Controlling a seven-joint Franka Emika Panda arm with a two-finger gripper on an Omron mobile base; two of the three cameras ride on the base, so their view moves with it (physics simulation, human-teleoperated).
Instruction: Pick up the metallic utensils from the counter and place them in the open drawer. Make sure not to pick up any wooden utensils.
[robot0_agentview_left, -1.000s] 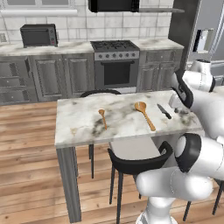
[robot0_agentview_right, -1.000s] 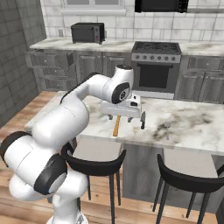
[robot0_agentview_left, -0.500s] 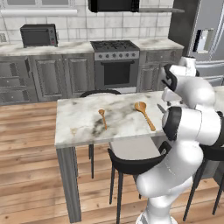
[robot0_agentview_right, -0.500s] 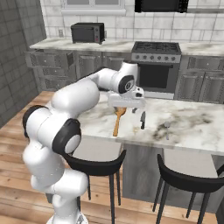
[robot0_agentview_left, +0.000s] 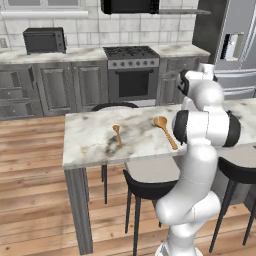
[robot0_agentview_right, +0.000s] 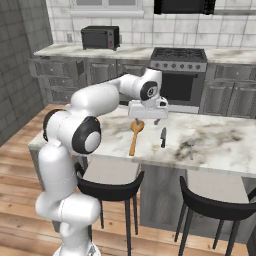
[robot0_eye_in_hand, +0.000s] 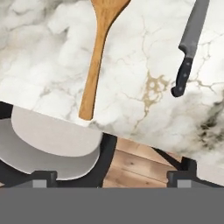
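Note:
My gripper (robot0_agentview_right: 147, 121) hangs open and empty just above the counter (robot0_agentview_right: 225, 135), over the bowl end of the larger wooden spoon (robot0_agentview_right: 135, 136). The knife (robot0_agentview_right: 163, 137), a grey blade with a black handle, lies just right of that spoon, and a small grey metal utensil (robot0_agentview_right: 190, 146) lies further right. In the hand view the fingertips (robot0_eye_in_hand: 43, 177) stand wide apart, with the spoon handle (robot0_eye_in_hand: 94, 65) left of centre and the knife (robot0_eye_in_hand: 190, 48) at the upper right. The smaller wooden spoon (robot0_agentview_left: 117, 135) lies further left on the counter (robot0_agentview_left: 90, 140). The open drawer is at the left under the back counter.
Black stools with grey seats (robot0_agentview_right: 112, 172) stand along the counter's near side; one seat (robot0_eye_in_hand: 48, 144) shows below the counter edge in the hand view. A stove (robot0_agentview_left: 132, 75), dark cabinets and a microwave (robot0_agentview_left: 45, 40) line the back wall. A fridge (robot0_agentview_left: 232, 45) stands at the right.
The arm has folded in and now stands upright in front of the left base camera. The hand has shifted slightly toward the back over the large spoon. The jaws stay open.

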